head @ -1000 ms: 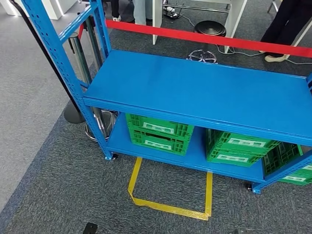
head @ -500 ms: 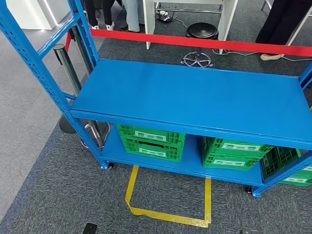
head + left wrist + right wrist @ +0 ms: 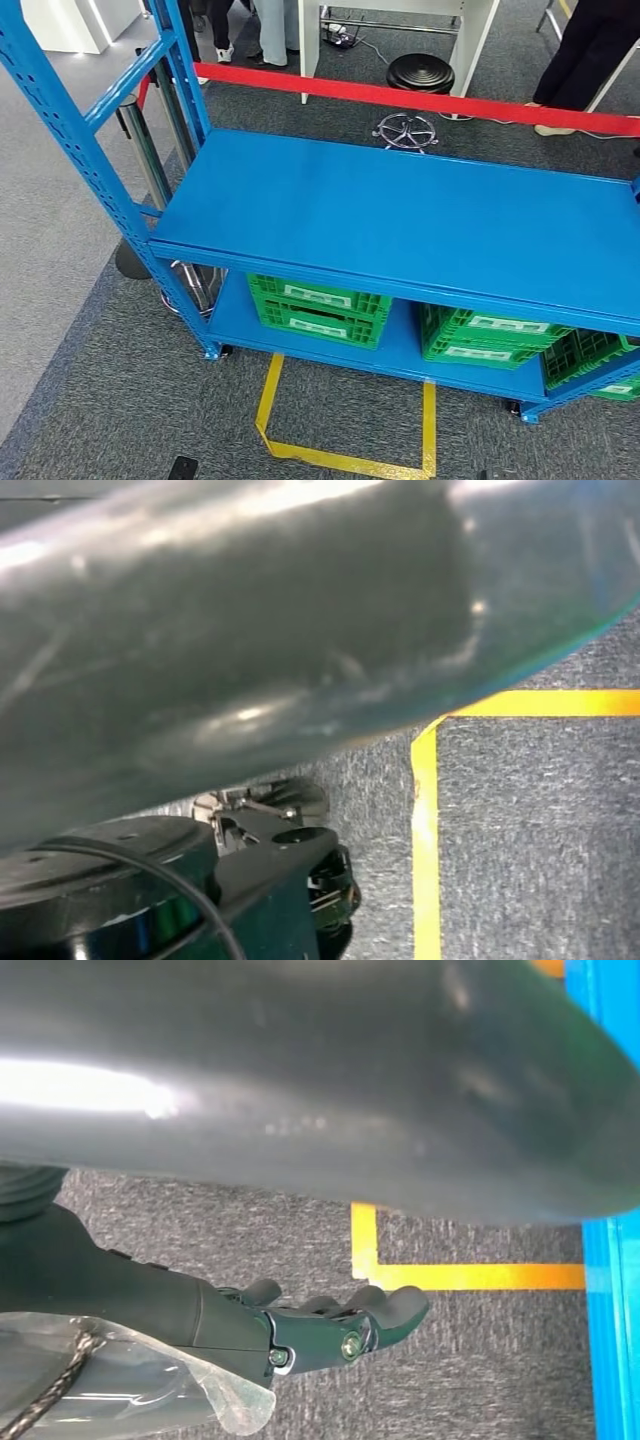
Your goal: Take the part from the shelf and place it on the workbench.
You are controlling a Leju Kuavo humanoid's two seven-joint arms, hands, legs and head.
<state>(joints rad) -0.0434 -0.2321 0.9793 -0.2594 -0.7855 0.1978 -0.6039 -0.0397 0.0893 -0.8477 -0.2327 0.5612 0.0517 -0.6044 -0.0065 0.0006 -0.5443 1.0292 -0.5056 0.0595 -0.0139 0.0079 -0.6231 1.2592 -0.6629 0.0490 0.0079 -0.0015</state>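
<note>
The head view is evenly and brightly lit from overhead, with soft sheen on the blue shelf [image 3: 407, 210] and only faint shadow beneath it; it is sharp, its edges slightly bowed. Both wrist views are dimmer (large out-of-focus grey surfaces carry white glare streaks), while the carpet [image 3: 468, 1250] stays crisp.

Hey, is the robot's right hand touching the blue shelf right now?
Apart. In the right wrist view the right hand hangs over grey carpet, and a stretch of carpet and yellow tape lies between its fingers and the blue shelf.
</note>
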